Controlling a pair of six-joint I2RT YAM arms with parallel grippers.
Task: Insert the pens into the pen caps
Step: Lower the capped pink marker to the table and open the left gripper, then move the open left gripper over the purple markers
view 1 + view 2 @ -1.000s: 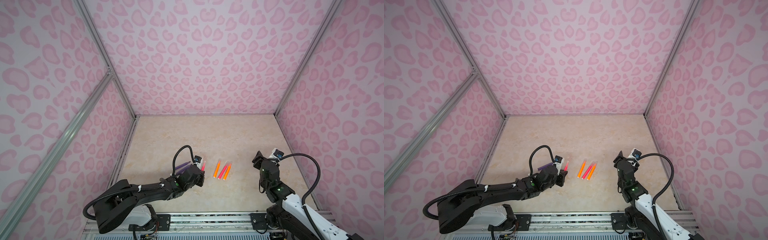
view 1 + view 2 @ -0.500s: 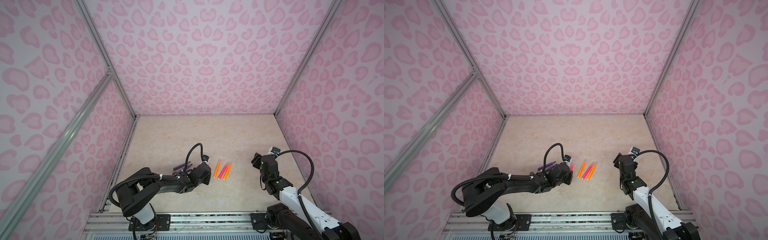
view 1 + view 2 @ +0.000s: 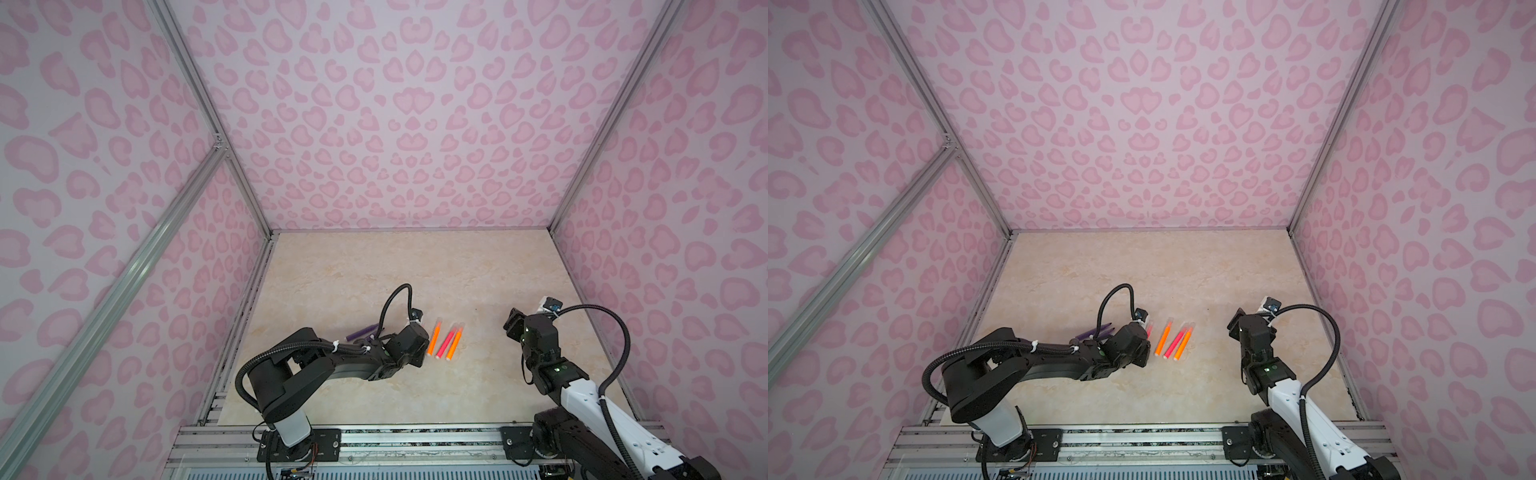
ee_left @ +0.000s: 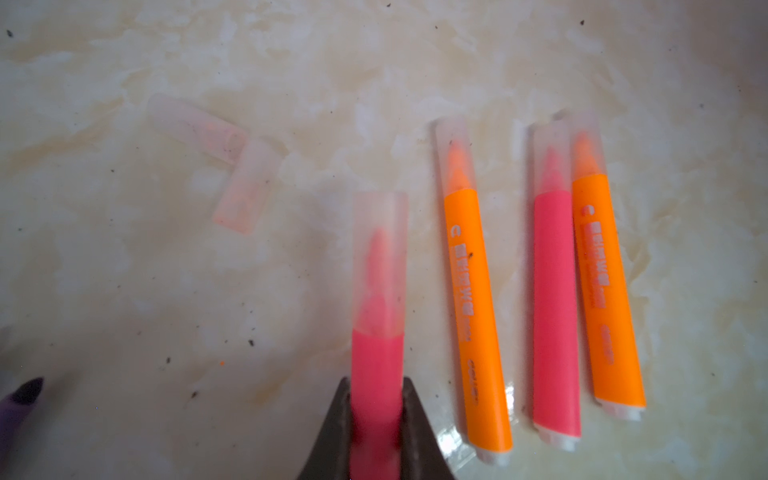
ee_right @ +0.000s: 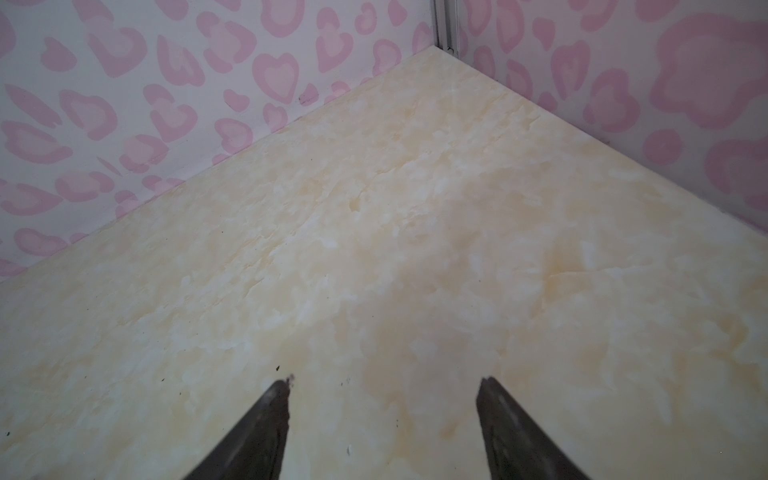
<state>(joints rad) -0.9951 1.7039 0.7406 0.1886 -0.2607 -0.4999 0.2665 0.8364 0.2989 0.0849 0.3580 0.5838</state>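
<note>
Near the front of the beige marbled tabletop (image 4: 124, 291), the left gripper (image 4: 376, 395) is clamped on a pink-red felt-tip pen (image 4: 377, 361) tipped with a clear plastic cap (image 4: 380, 257), beside three capped pens (image 4: 555, 291). Two loose clear caps (image 4: 245, 187) lie nearby. The right gripper (image 5: 384, 384) stands with jaws apart, empty. If that cap is only half seated, setting the pen down could knock it off.

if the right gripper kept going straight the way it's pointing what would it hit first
Probably the bare table, as the right gripper tilts down toward it; past that, the wall corner. Nothing else shows in that line.
</note>
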